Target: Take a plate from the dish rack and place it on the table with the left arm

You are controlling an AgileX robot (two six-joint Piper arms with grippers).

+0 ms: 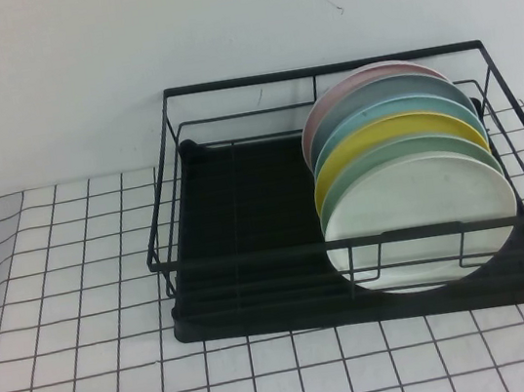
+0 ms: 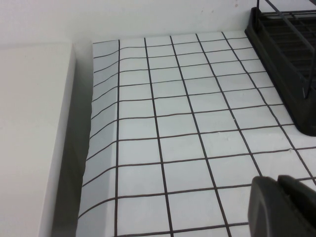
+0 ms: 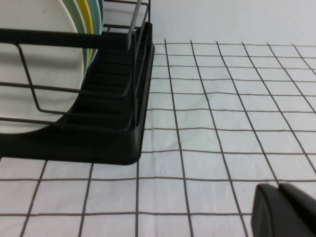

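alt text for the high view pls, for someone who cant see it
A rectangular black wire dish rack sits on a white grid-patterned tablecloth, holding a row of upright plates at its right end, with a round glossy white plate frontmost. Neither the left tool nor the right tool appears in this view.

The table [image 1: 82, 312] is covered with a white cloth marked by a thin black grid of squares. The dish rack [image 1: 251, 257] rests directly on it, toward the right and rear. At the left edge the cloth appears to curl downward beside a plain white surface [image 2: 34, 138].
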